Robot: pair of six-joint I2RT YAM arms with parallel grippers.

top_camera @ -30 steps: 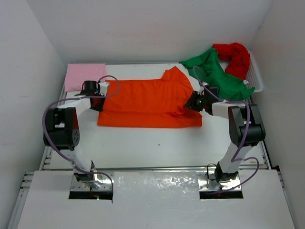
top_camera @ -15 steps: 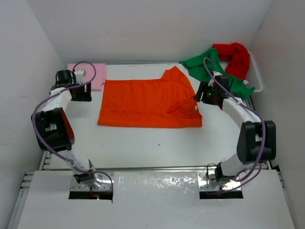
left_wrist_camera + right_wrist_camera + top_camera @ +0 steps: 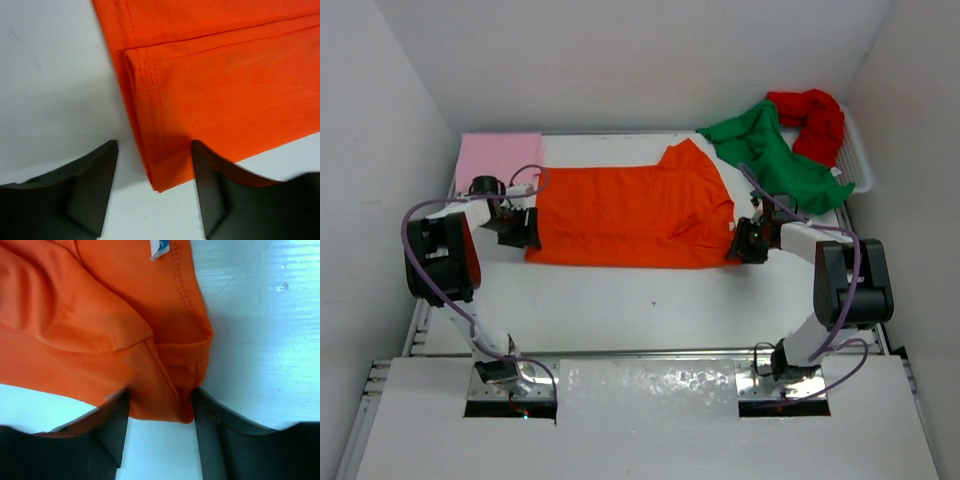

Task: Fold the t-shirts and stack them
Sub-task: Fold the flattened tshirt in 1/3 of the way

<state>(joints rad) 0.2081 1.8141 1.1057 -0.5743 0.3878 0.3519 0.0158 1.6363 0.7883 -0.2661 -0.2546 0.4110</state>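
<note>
The orange t-shirt lies flat mid-table, folded lengthwise, one sleeve pointing to the back. My left gripper is at its near left corner, open, and that layered corner sits between the fingers without being pinched. At the near right corner my right gripper is open too, its fingers straddling the bunched orange corner. The pink t-shirt lies folded at the back left. The green t-shirt and the red t-shirt hang crumpled over the basket.
A white mesh basket stands at the back right under the green and red shirts. White walls close in the table on three sides. Bare white tabletop runs between the orange shirt and the arm bases.
Both grippers opened, drew away from the shirt's side edges, then came back down at its two near corners. The orange shirt has stayed flat.
</note>
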